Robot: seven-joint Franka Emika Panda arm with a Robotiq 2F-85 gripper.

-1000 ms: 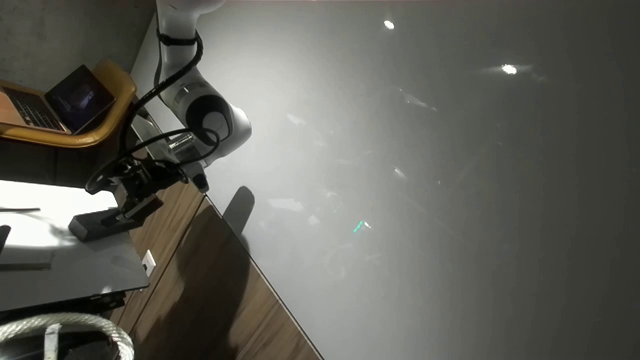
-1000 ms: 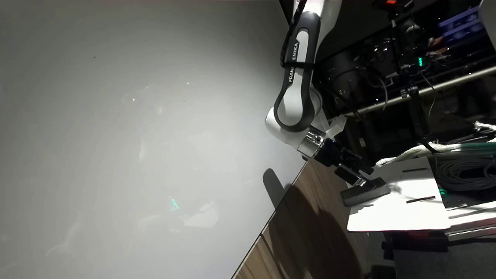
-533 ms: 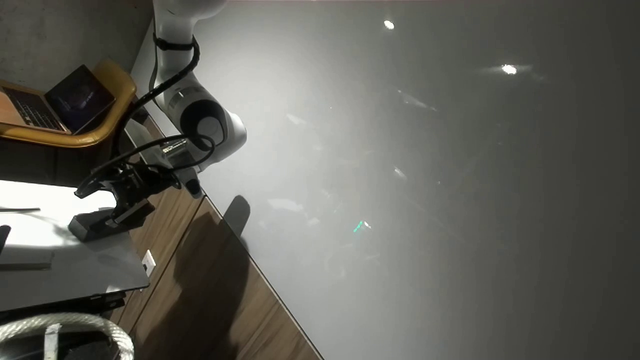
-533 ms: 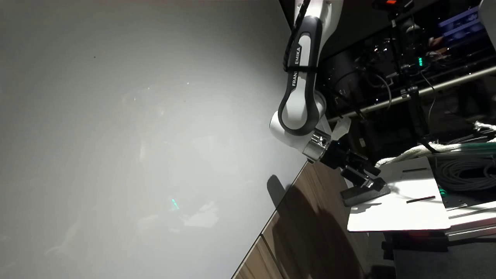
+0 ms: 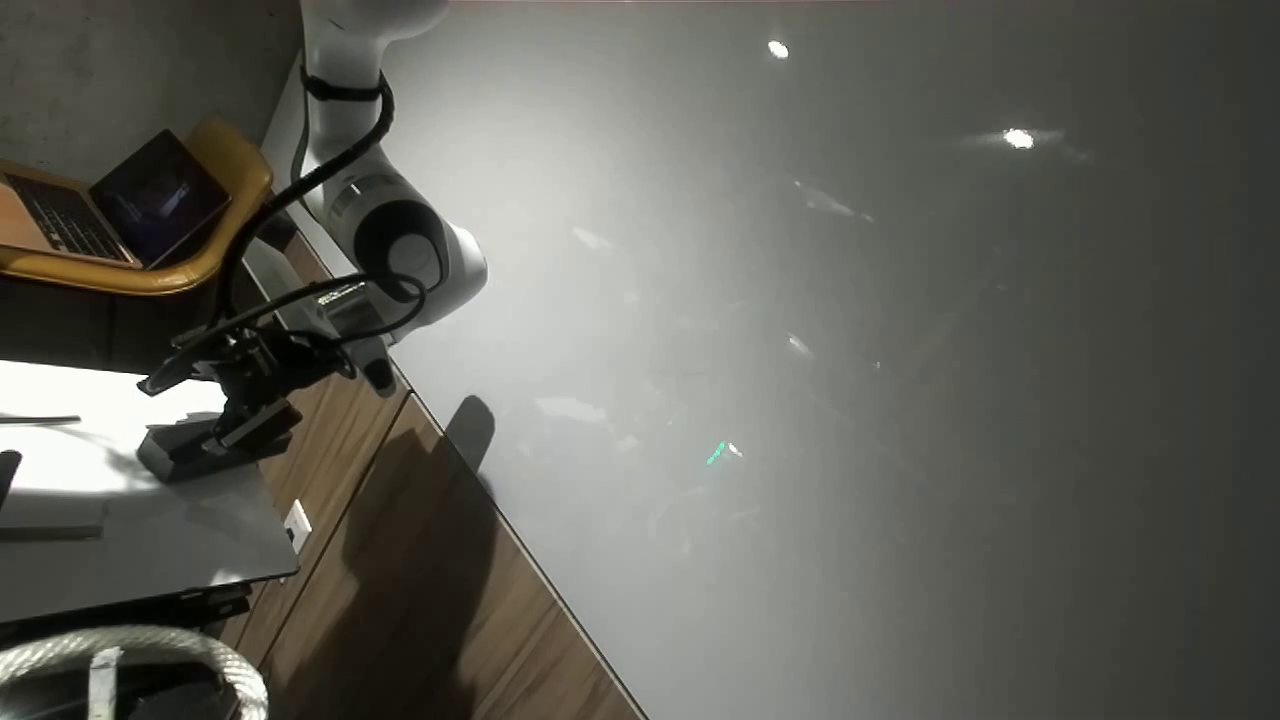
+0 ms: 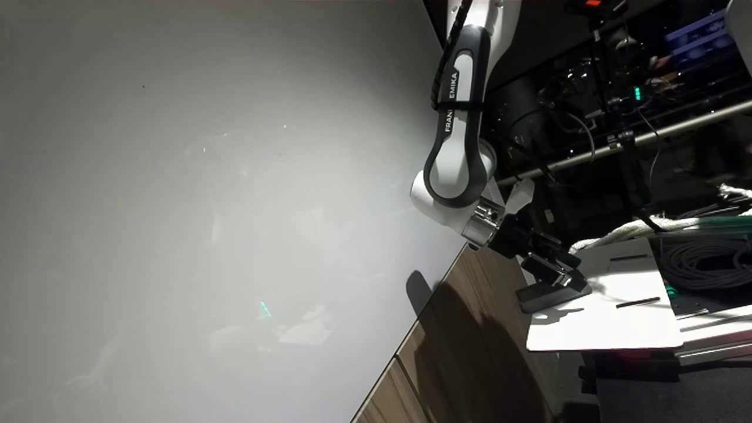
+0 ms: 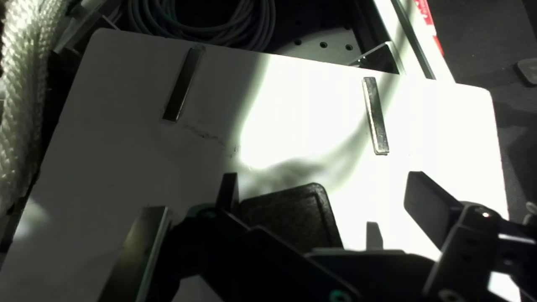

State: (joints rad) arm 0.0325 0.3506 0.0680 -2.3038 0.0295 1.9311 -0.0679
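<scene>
Downward from the top edge of an exterior view, left of centre, hangs a white robot arm point(image 5: 340, 120), bent at a rounded joint so that its black gripper point(image 7: 329, 199) slants low over a white board point(image 5: 200, 530). The gripper's fingers point(image 7: 430, 207) stand wide apart. In the wrist view, a dark block point(image 7: 298, 214) lies on the board between them, close to the left-hand one; whether the two touch cannot be told.

Left to right in the wrist view: a thick rope point(image 7: 23, 105), pale and coarsely braided; a slim, shiny metal strip point(image 7: 183, 84) on the flat board, which has rounded corners and glares where light falls; loops of smooth grey cable point(image 7: 262, 21) past the board's far edge; the block, with a scuffed, mottled face and a rounded corner; then a second strip point(image 7: 375, 115) of similar shape.

Left to right in an exterior view: an unfolded laptop point(image 5: 150, 200) rests on a smooth mustard-yellow chair point(image 5: 245, 175); the block sits near the board's edge; brown wood panels point(image 5: 420, 560) show straight grain; a broad, glossy grey surface point(image 5: 850, 330) carries small bright spots of light.
</scene>
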